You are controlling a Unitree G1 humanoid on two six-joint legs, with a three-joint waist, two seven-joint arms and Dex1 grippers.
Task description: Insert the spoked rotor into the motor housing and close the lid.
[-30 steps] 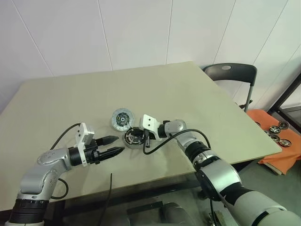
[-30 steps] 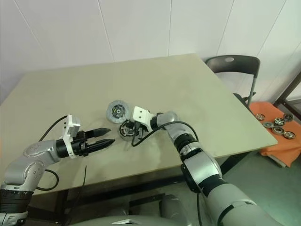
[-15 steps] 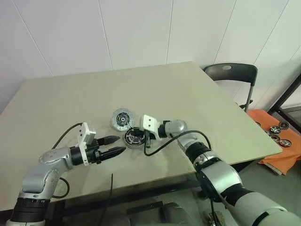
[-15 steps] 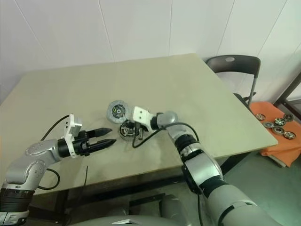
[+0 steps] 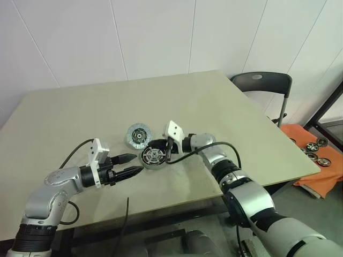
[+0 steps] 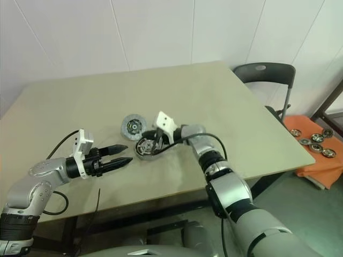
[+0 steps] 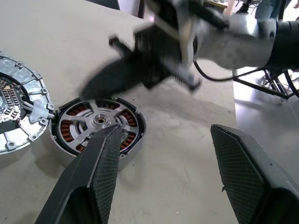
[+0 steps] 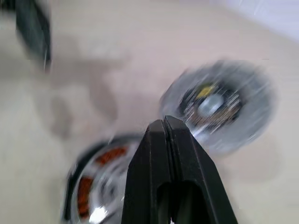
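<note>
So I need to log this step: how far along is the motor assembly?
Done, it seems: the spoked rotor sits inside the motor housing, its black rim around the copper windings. In hand: nothing; the right gripper is shut and empty above the housing, and the left gripper waits open beside it. Left: the lid lies apart on the table, to be fitted.

No text, label, brand, number or sign can be read anywhere in these views. The parts on the table carry no markings that can be made out.
</note>
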